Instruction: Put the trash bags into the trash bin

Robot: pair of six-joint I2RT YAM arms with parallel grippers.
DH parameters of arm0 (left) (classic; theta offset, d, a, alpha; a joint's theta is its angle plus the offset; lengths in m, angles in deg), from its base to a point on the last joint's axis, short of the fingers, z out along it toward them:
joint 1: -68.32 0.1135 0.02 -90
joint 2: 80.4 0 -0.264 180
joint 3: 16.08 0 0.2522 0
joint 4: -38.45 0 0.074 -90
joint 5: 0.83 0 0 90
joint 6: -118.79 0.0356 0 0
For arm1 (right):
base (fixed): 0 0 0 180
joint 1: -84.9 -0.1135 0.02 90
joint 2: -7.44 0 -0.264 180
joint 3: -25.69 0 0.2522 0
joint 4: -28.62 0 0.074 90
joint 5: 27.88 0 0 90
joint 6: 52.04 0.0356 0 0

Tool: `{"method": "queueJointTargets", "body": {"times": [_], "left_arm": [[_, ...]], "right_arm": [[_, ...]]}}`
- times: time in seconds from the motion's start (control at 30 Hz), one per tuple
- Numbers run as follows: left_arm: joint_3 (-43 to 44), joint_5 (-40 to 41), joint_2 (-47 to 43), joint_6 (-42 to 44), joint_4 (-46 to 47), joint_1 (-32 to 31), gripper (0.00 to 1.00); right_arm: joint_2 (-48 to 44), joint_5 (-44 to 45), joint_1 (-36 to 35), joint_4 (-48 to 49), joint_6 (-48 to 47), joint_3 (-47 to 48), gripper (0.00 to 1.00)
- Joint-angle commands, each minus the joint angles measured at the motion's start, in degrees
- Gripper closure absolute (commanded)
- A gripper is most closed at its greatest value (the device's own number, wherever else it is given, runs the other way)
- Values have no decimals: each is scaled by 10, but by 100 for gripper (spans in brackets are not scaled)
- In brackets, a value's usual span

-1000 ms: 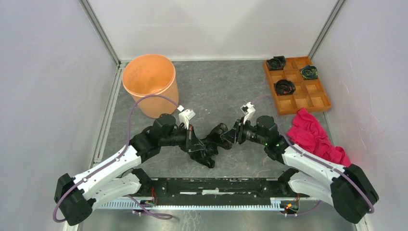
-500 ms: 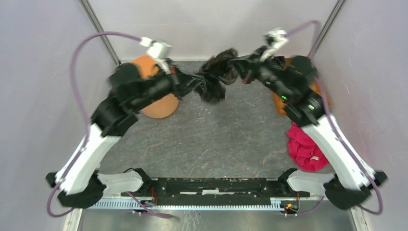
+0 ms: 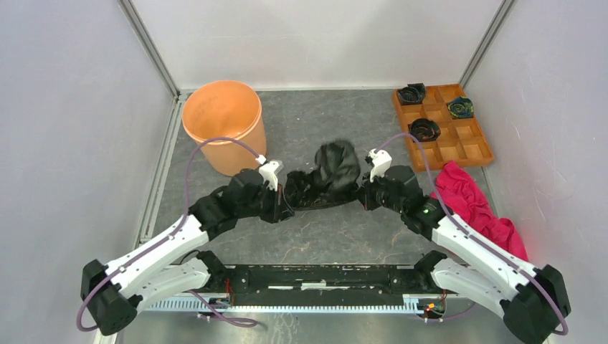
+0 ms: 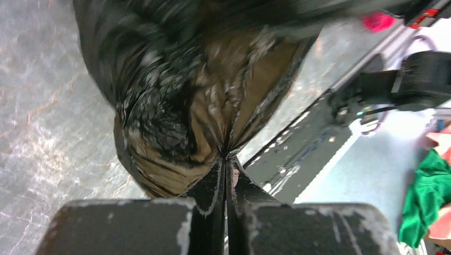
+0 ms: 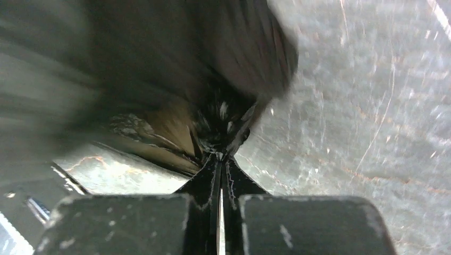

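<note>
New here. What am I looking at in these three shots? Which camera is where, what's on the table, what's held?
These are two robot arms bolted at the table's near edge, each ending in a two-finger gripper. The wide picture comes from a fixed camera above and behind them. The other two come from a camera on each wrist, looking along its own fingers.

The left gripper and right gripper each pinch one end of a crumpled black bag, which spans the gap between them. Both wrist views show the fingers shut on the film.

On the table are an orange bin at far left, a tray at far right holding three dark rolls, and a pink cloth by the right arm. The bag is not yet in the bin.
</note>
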Motion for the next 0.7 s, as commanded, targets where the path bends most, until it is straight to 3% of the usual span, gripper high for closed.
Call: {"method": "queueJointTargets", "body": {"times": [0.0, 0.1, 0.23, 0.37, 0.53, 0.6, 0.67], "left_arm": [[103, -51, -68, 13, 58, 0, 98], [106, -69, -66, 12, 71, 0, 98], [34, -77, -70, -31, 83, 0, 98], [9, -47, -102, -43, 64, 0, 98], [216, 10, -84, 66, -37, 0, 98], [292, -19, -66, 90, -37, 0, 98], [315, -59, -58, 89, -1, 0, 98]], "right_arm": [[-59, 3, -2, 51, -25, 124, 100], [-63, 2, -1, 52, -27, 110, 100], [-86, 54, -2, 51, -6, 51, 100], [-70, 61, -1, 57, -14, 103, 100], [28, -11, -1, 24, -48, 333, 100], [41, -62, -1, 38, -43, 375, 100], [30, -111, -1, 82, -30, 355, 100]]}}
